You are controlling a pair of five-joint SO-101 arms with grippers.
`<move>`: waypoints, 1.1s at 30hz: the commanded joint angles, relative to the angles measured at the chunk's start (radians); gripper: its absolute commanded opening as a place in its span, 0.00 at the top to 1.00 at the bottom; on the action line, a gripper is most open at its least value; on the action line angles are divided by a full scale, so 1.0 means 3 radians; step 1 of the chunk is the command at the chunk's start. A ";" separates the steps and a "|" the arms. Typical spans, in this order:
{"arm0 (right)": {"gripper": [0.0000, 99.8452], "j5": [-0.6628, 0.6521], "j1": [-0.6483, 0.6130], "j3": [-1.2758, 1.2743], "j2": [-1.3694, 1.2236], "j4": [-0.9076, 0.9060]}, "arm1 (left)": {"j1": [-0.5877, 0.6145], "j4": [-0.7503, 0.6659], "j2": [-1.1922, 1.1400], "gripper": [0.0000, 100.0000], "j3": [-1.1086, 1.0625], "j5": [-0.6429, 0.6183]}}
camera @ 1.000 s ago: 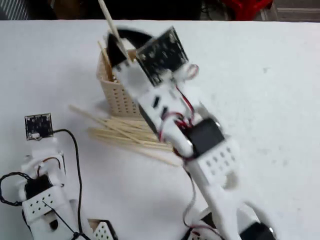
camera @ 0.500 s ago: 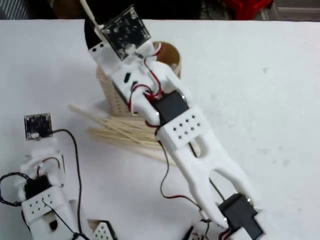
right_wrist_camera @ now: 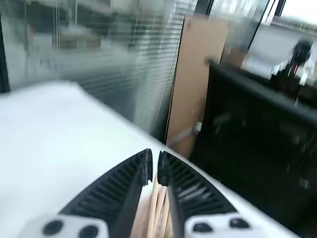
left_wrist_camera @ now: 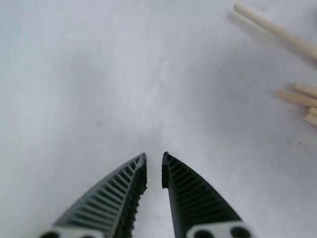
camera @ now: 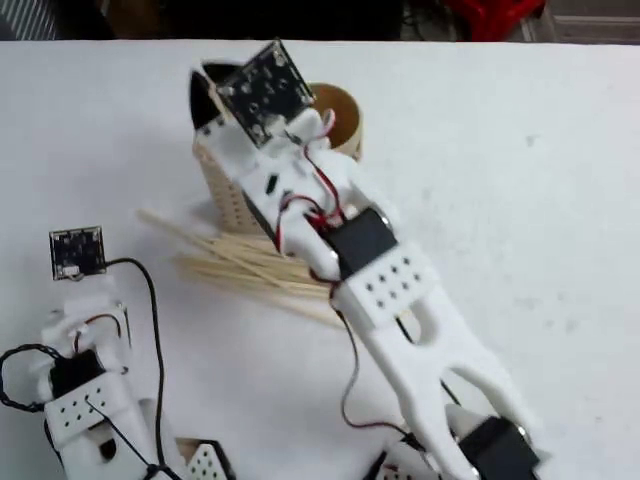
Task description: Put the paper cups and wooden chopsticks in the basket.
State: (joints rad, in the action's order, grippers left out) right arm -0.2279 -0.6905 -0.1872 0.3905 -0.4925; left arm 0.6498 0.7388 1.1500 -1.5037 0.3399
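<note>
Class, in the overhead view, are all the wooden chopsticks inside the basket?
No, a pile of chopsticks lies on the table beside the basket.

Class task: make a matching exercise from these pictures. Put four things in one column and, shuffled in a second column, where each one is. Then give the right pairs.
Things
1. basket
2. loose chopsticks
3. left gripper
4. right gripper

Places
A. low over the bare table, with chopstick ends off to one side
B. lying in a pile in front of the basket
C. raised at the basket, aimed at the room beyond the table
D. standing upright near the table's far edge

Pairs: 1-D, 2-B, 3-A, 4-C
</note>
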 commanded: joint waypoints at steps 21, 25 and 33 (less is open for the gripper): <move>0.83 -0.0926 -0.0156 -0.2020 0.0074 -0.1153 | -0.0043 -0.0077 0.0028 0.92 0.0020 0.0020; 0.83 -0.0967 -0.0156 -0.2025 -0.0381 -0.0734 | -0.0043 -0.0077 0.0028 0.92 0.0020 0.0026; 0.84 -0.0967 -0.0156 -0.1759 -0.0990 -0.0453 | -0.0043 -0.0077 0.0028 0.92 0.0015 0.0026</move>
State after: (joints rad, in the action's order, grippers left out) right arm -0.5056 -0.7350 -0.7702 0.1174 -0.6490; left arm 0.6498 0.7388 1.1500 -1.5037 0.3399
